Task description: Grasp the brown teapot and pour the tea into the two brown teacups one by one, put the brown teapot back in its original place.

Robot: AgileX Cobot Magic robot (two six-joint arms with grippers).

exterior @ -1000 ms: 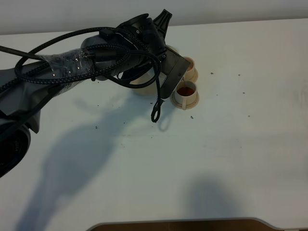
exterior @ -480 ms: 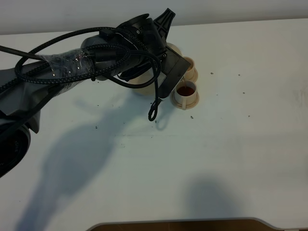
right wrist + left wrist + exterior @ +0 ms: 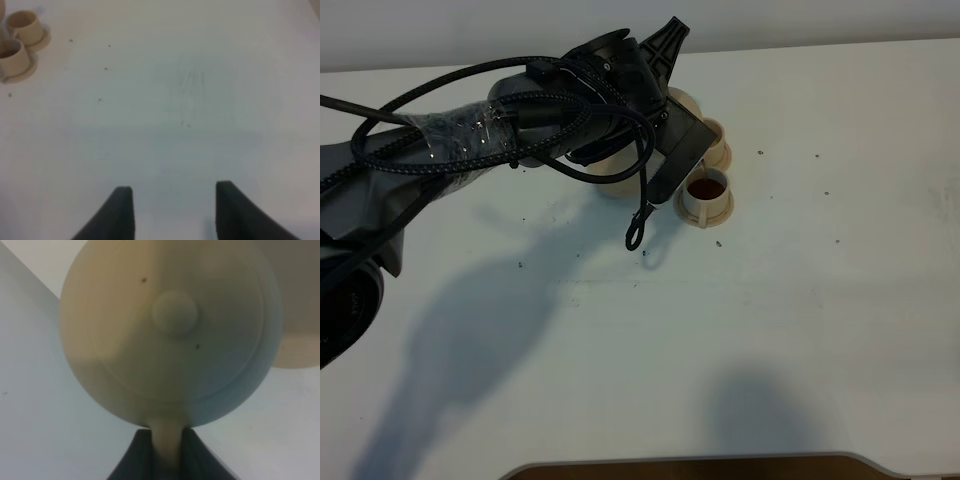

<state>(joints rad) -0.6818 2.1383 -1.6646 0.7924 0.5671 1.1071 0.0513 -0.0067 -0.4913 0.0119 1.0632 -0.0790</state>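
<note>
The brown teapot (image 3: 120, 345) fills most of the frame, seen from the lid side, with its round knob (image 3: 174, 314) near the middle and two tiny dark specks on the lid. The left gripper (image 3: 167, 452) pinches the pot's pale loop handle (image 3: 168, 437) between its dark fingers (image 3: 134, 457). Behind lie the white table (image 3: 35, 410) and a blurred beige shape (image 3: 300, 352) past the pot's edge.

**Left Arm Reached Across and Clamped, Right Jaws Spread**

The left arm (image 3: 470, 130), wrapped in braided black cable, stretched from the left edge of the high view across to the far middle. A cable loop (image 3: 638, 225) dangled beneath its wrist. The left gripper (image 3: 167, 442) was clamped tight on the loop handle of the brown teapot (image 3: 170, 330). The right gripper (image 3: 172, 195) hung with its two dark fingers spread well apart, gripping nothing.
</note>
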